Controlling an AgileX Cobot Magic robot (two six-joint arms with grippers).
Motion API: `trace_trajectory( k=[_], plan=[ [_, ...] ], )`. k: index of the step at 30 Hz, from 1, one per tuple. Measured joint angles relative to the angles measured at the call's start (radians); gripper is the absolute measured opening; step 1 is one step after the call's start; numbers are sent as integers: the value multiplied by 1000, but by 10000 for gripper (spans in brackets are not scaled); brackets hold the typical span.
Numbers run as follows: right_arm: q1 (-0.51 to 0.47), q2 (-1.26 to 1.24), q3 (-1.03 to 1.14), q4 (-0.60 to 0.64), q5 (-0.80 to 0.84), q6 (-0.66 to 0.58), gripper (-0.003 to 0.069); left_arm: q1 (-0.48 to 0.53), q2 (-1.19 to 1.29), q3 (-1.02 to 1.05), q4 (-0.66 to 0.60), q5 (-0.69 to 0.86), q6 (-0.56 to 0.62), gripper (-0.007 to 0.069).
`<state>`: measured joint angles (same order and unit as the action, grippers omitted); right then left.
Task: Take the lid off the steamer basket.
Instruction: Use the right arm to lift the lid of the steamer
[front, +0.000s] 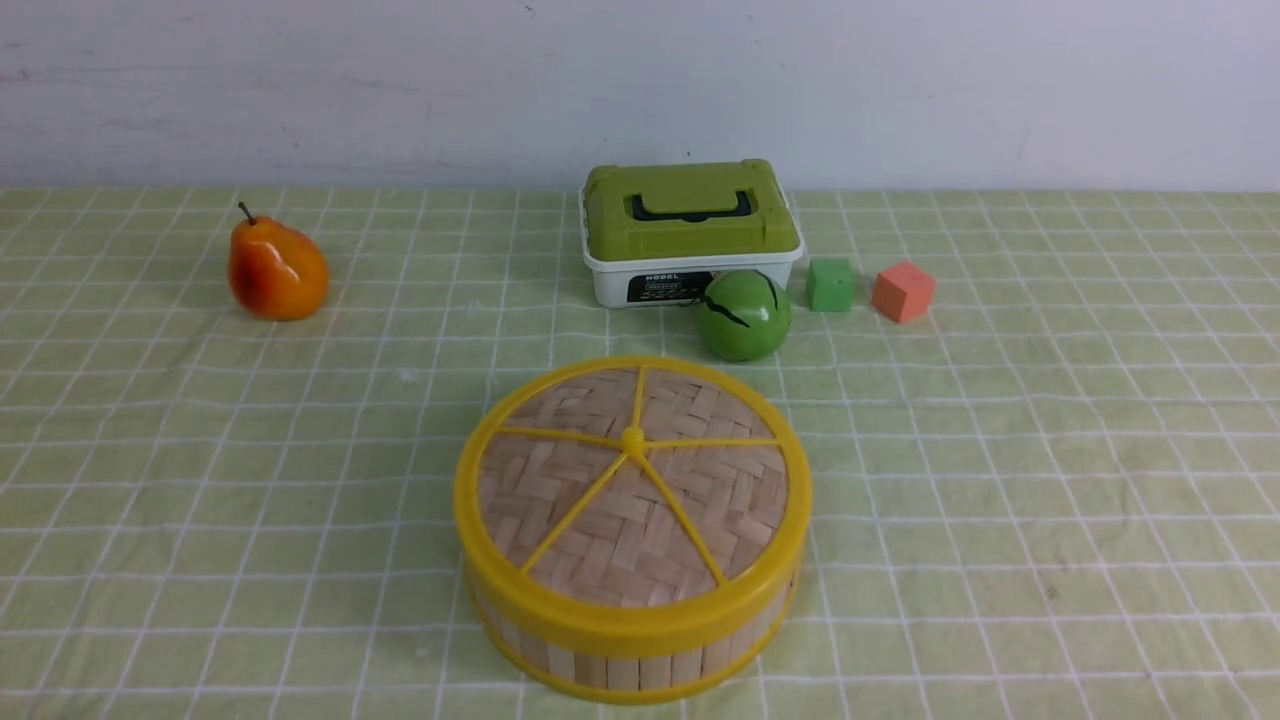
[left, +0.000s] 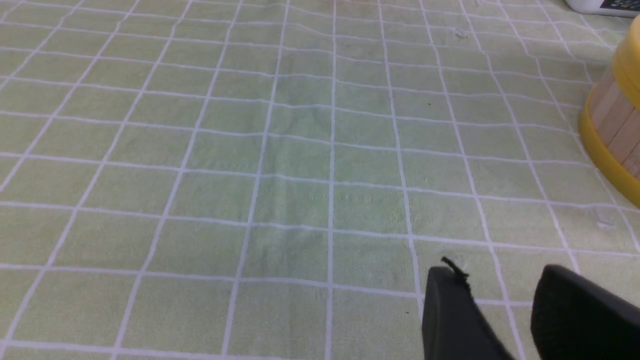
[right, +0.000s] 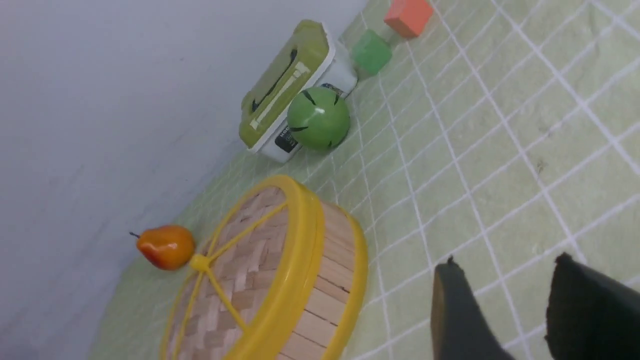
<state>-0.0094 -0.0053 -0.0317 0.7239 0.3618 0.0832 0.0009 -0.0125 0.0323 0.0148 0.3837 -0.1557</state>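
Yellow-rimmed and woven, the lid (front: 632, 490) sits flat on the steamer basket (front: 640, 662). The basket stands at the front middle of your checked green cloth (front: 1000, 500), in front of the green ball (front: 744, 315). Your left claw (left: 495, 272) hangs over bare cloth beside the basket, parted and holding nothing. Your right claw (right: 507, 261) is likewise parted and empty, clear of the basket.

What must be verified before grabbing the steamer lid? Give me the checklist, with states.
1. Lid seated flat on steamer basket: ok.
2. Right gripper open, empty: ok.
3. Left gripper open, empty: ok.
4. Right gripper lined up on the lid: not ok, it is beside the basket.
5. Green ball apart from lid: ok.
6. Lid fit loose: cannot tell.
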Motion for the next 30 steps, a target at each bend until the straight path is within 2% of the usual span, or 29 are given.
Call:
trace_trajectory(
  k=[2, 4, 5, 6, 7, 8, 9, 11, 12, 15, 17, 19, 21, 24, 25, 26, 30],
  plan=[
    [0, 79, -138, -57, 33, -168, 167, 0, 0, 0, 0, 0, 0, 239],
    [0, 133, -205, -86, 63, -219, 125, 0, 0, 0, 0, 0, 0, 239],
    [0, 251, -336, -141, 148, -288, 43, 0, 0, 0, 0, 0, 0, 239],
    [0, 294, -397, -164, 180, -306, 18, 0, 0, 0, 0, 0, 0, 239],
    [0, 324, -412, -170, 201, -317, 13, 0, 0, 0, 0, 0, 0, 239],
    [0, 426, -521, -203, 272, -348, -8, 0, 0, 0, 0, 0, 0, 239],
    [0, 573, -685, -230, 412, -406, -21, 0, 0, 0, 0, 0, 0, 239],
    [0, 671, -778, -234, 499, -444, -21, 0, 0, 0, 0, 0, 0, 239],
    [5, 790, -872, -231, 599, -487, -18, 0, 0, 0, 0, 0, 0, 239],
    [59, 960, -1023, -231, 704, -533, -6, 0, 0, 0, 0, 0, 0, 239],
    [98, 1029, -1071, -239, 735, -540, -4, 0, 0, 0, 0, 0, 0, 239],
    [184, 1150, -1192, -302, 779, -535, -1, 0, 0, 0, 0, 0, 0, 239],
    [253, 1235, -1276, -373, 809, -501, 0, 0, 0, 0, 0, 0, 0, 239],
    [399, 1431, -1471, -537, 869, -385, 0, 0, 0, 0, 0, 0, 0, 239],
    [399, 1441, -1471, -545, 869, -380, 1, 0, 0, 0, 0, 0, 0, 239],
    [462, 1540, -1578, -605, 880, -332, 3, 0, 0, 0, 0, 0, 0, 239],
    [536, 1717, -1745, -647, 881, -282, 12, 0, 0, 0, 0, 0, 0, 239]
  ],
)
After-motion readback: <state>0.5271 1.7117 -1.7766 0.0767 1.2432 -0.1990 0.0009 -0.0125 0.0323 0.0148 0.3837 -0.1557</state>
